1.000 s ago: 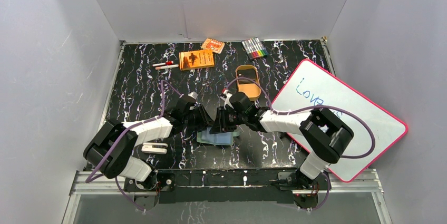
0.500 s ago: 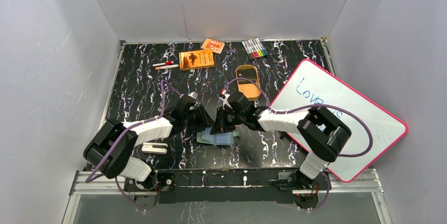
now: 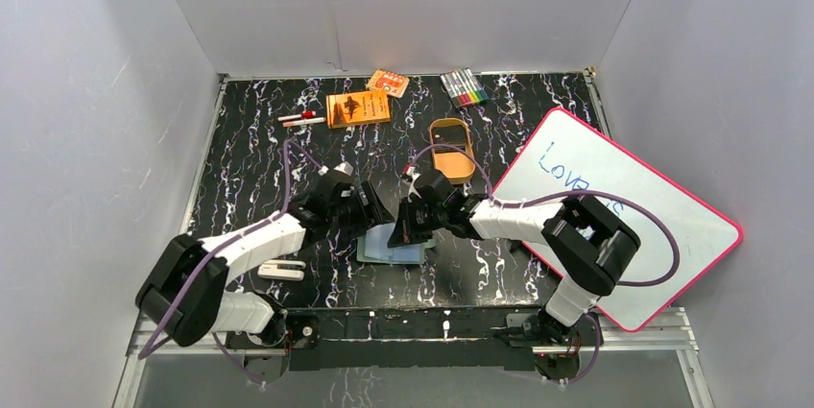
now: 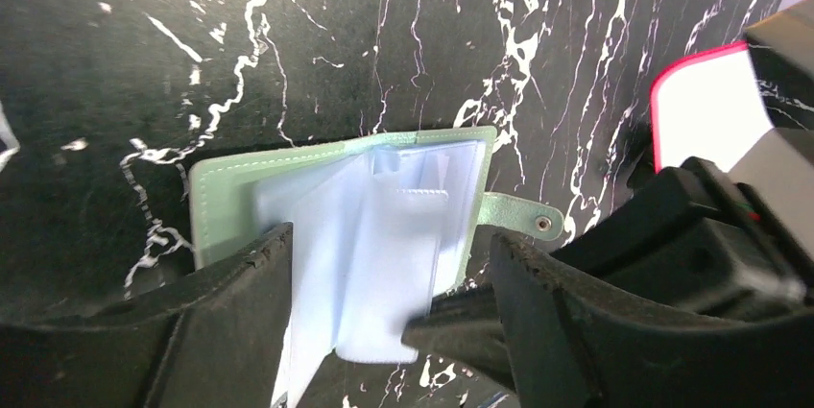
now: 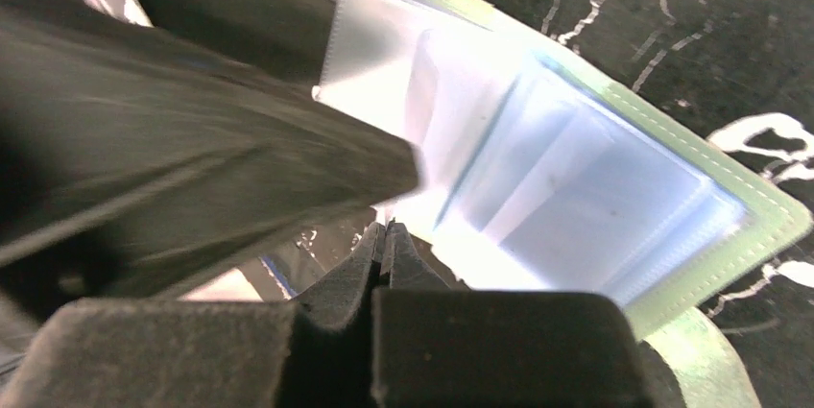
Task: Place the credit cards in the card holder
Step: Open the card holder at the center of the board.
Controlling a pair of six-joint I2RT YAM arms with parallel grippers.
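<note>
The sage-green card holder [image 3: 392, 246] lies open on the black marbled table, its pale blue clear sleeves fanned up. In the left wrist view it [image 4: 223, 199] shows with its snap tab [image 4: 523, 216] to the right. My left gripper [image 3: 368, 215] [image 4: 389, 245] is open, its fingers [image 4: 230, 312] straddling the sleeves. My right gripper [image 3: 405, 228] [image 5: 384, 232] is shut, its tips touching a sleeve edge [image 5: 422, 206]. I cannot tell if anything thin is pinched. No dark credit card shows plainly.
At the back lie an orange booklet [image 3: 358, 108], a small orange pack [image 3: 388, 83], markers [image 3: 464, 87] and pens [image 3: 302, 119]. A golden oval tin [image 3: 451, 149] stands behind the right gripper. A pink-edged whiteboard [image 3: 614, 216] fills the right. A white block [image 3: 280, 270] lies near the left arm.
My left arm has swung a little left and back, and its gripper now sits wider open over the wallet. The pale sleeves stand more open. The right gripper has hardly moved.
</note>
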